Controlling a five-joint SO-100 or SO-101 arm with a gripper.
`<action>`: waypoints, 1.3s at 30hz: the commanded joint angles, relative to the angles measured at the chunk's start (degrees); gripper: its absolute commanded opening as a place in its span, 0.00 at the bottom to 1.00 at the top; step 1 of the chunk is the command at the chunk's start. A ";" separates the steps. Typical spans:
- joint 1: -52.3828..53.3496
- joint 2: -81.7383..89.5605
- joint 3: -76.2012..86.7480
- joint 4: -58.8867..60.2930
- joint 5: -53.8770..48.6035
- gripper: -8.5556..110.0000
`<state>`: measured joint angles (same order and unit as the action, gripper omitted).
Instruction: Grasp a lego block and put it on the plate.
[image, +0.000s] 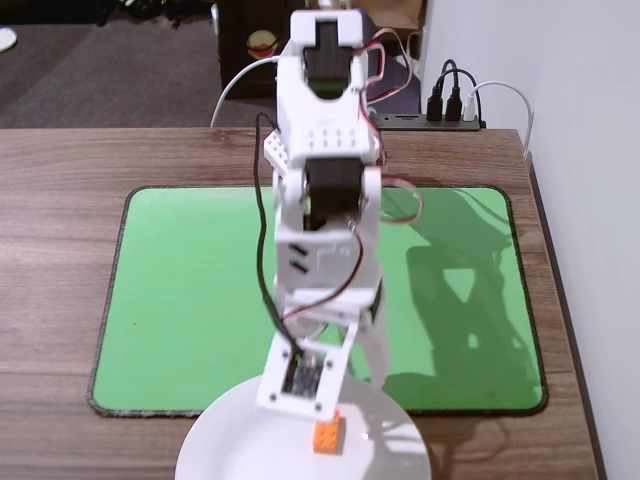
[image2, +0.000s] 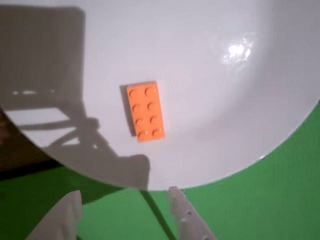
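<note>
The orange lego block (image2: 145, 112) lies flat on the white plate (image2: 210, 100), studs up, free of any grip. In the fixed view the block (image: 326, 432) sits on the plate (image: 225, 440) at the bottom edge, just under the arm's wrist. My gripper (image2: 124, 197) is open and empty. Its two white fingertips (image2: 176, 197) hang over the green mat just off the plate's rim, a short way from the block. In the fixed view one jaw shows just right of the arm's wrist.
A green mat (image: 190, 290) covers the wooden table (image: 60, 170). The plate overlaps the mat's near edge. The white arm (image: 325, 180) stands over the mat's middle. A power strip with plugs (image: 450, 110) sits at the back right by the wall.
</note>
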<state>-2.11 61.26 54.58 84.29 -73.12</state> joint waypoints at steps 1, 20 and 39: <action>-0.53 6.06 1.58 0.70 1.23 0.26; -0.97 32.43 36.74 -8.17 16.70 0.08; 0.18 58.27 70.66 -22.94 44.03 0.08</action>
<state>-2.20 116.02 123.13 63.02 -32.26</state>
